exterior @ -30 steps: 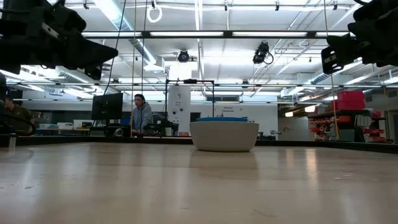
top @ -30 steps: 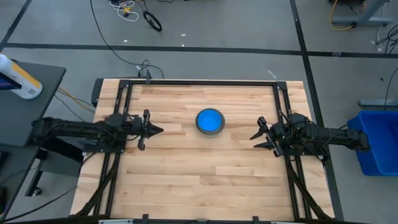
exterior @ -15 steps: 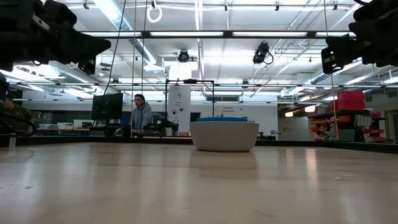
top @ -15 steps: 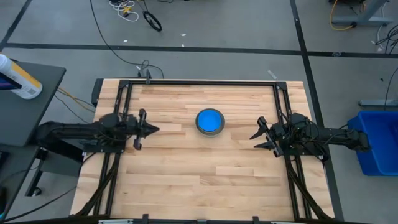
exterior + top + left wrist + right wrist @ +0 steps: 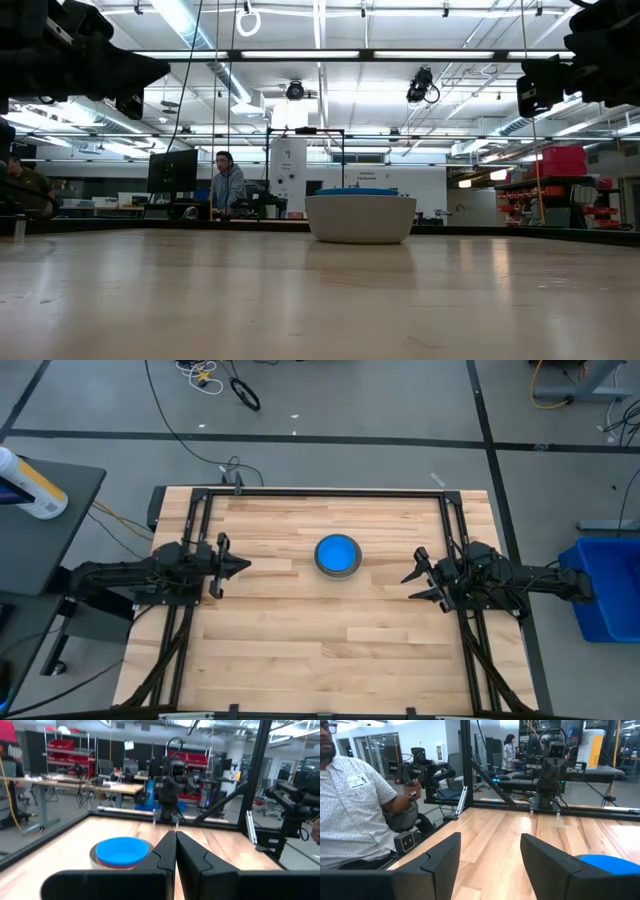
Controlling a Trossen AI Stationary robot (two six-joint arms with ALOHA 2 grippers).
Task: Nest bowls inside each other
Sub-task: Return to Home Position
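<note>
- No brand or word can be read anywhere. The white bottle point(image 5: 28, 484) on the side stand left of the table point(image 5: 330, 635) has a yellow label, but its writing is too small to make out.
- In the right wrist view a person point(image 5: 350, 815) sits beyond the table edge in a pale patterned shirt with a small white tag point(image 5: 356, 781) on the chest. Its text is unreadable.
- Only 1 container stands on the table: the bowl stack point(image 5: 337, 555), near the middle of the wood and slightly toward the far edge, between the 2 arms and touching neither.
- The light blue bowl point(image 5: 121, 851) sits on top of the stack, inside the others. It has nothing in it.
- In the left wrist view the rim of the red bowl point(image 5: 111, 864) peeks out just under the light blue one.
- The pale grey bowl point(image 5: 360, 220) is the outer shell seen from the low view, with only a thin blue rim above it. The other bowls cannot be seen.
- The left gripper point(image 5: 175, 836) hangs above the table's left side, well apart from the stack, its 2 fingers pressed together with nothing between them.
- The right gripper point(image 5: 490, 839) hangs above the right side, also well apart from the stack, its fingers spread wide and holding nothing.
- A blue bin point(image 5: 603, 588) stands on the floor right of the table. What it holds cannot be told.
</note>
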